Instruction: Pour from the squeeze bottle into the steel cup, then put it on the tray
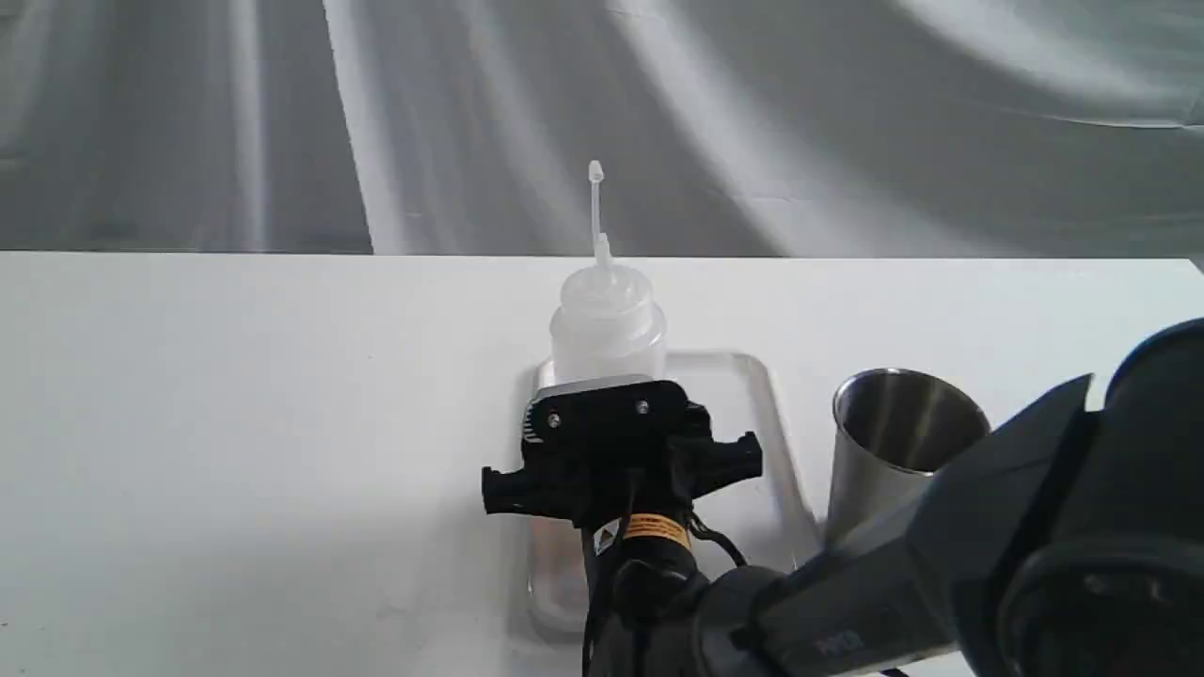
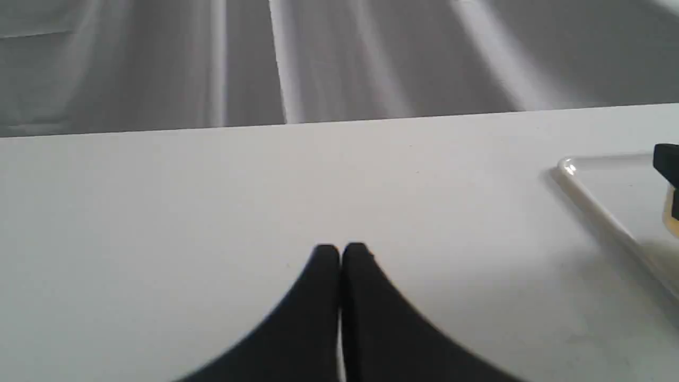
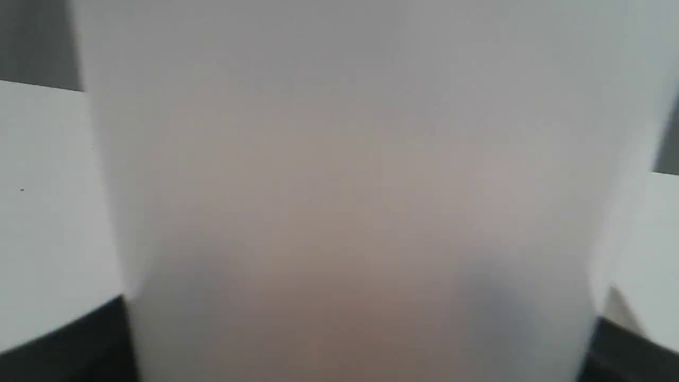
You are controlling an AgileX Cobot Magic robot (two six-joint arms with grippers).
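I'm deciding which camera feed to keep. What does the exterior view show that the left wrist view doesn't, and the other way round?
Exterior only: the steel cup, standing beside the tray, and the upright squeeze bottle with its nozzle, above the right tool. Left wrist only: the left tool, shut, over the bare table. Both: the tray's rim, the white table and the grey backdrop.

Your right arm [image 1: 894, 574] is matte black, with two silver screws [image 1: 642, 407], an orange band [image 1: 656, 528] and black cables [image 1: 717, 541]; your left fingers [image 2: 313, 318] are black and tapered
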